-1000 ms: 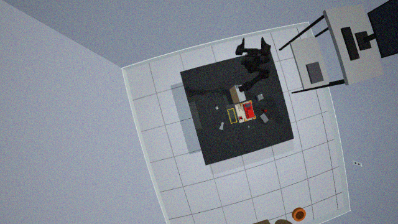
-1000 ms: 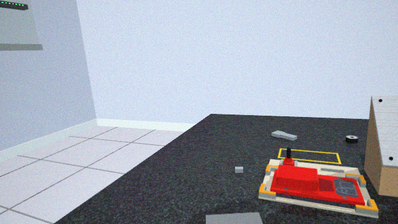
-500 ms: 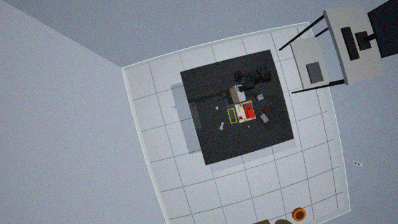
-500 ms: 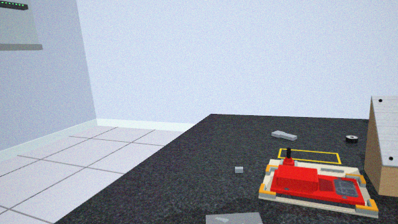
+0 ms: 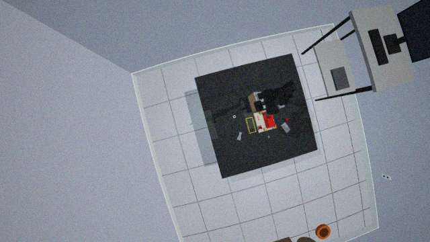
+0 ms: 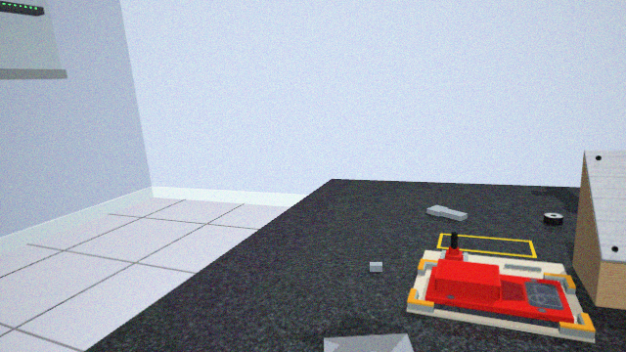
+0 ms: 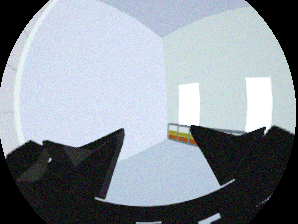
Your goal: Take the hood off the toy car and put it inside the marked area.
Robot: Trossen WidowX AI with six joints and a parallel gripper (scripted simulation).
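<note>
The red toy car (image 5: 269, 121) (image 6: 467, 280) sits on a cream board between orange and grey corner pieces. A dark grey panel (image 6: 544, 295) lies on its right end in the exterior view and looks like the hood. The yellow outline of the marked area (image 5: 248, 126) (image 6: 534, 248) is on the table beside the board, with nothing inside. My gripper (image 7: 158, 129) is open and empty, with walls and floor behind its fingers in the wrist view. In the top view the black arm is folded beside the car; the fingertips cannot be made out. The exterior view does not show the gripper.
A wooden box (image 5: 251, 101) (image 6: 586, 240) with a sloped white top stands beside the board. A red piece with a black peg (image 6: 454, 244) stands behind the cabin. Grey pieces (image 5: 239, 136) (image 6: 376, 267), a larger grey block (image 5: 285, 127) (image 6: 369, 344) and a black ring (image 5: 234, 116) (image 6: 553, 220) lie around.
</note>
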